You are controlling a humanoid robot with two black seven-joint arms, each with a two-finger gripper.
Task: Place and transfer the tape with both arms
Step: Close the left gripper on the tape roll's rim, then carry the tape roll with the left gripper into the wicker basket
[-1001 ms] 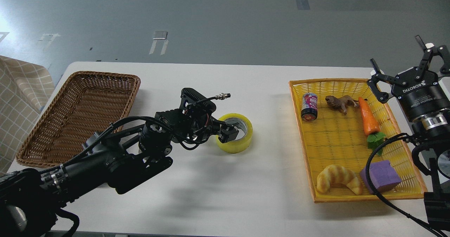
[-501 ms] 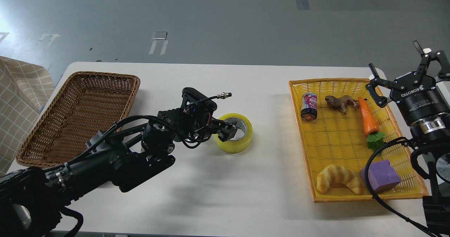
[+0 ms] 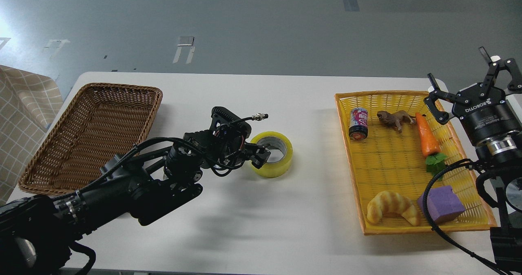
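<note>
The tape [image 3: 274, 156], a yellowish roll with a grey core, lies flat on the white table [image 3: 285, 209] near the middle. My left gripper [image 3: 261, 154] is low at the roll's left rim, with dark fingers spread around that edge; the roll rests on the table. My right gripper [image 3: 473, 83] is open and empty, its fingers spread wide, raised over the far right corner of the yellow basket [image 3: 359, 193], far from the tape.
A brown wicker basket [image 3: 49, 160] stands at the left. The yellow basket holds a can [image 3: 359, 123], a toy animal [image 3: 393, 119], a carrot [image 3: 428, 138], a croissant [image 3: 392, 208] and a purple block [image 3: 441, 203]. Checked cloth [image 3: 20, 103] lies at the far left.
My left gripper has come down slightly at the tape's left rim and partly closed. The tape has not moved. My right gripper has stayed still.
</note>
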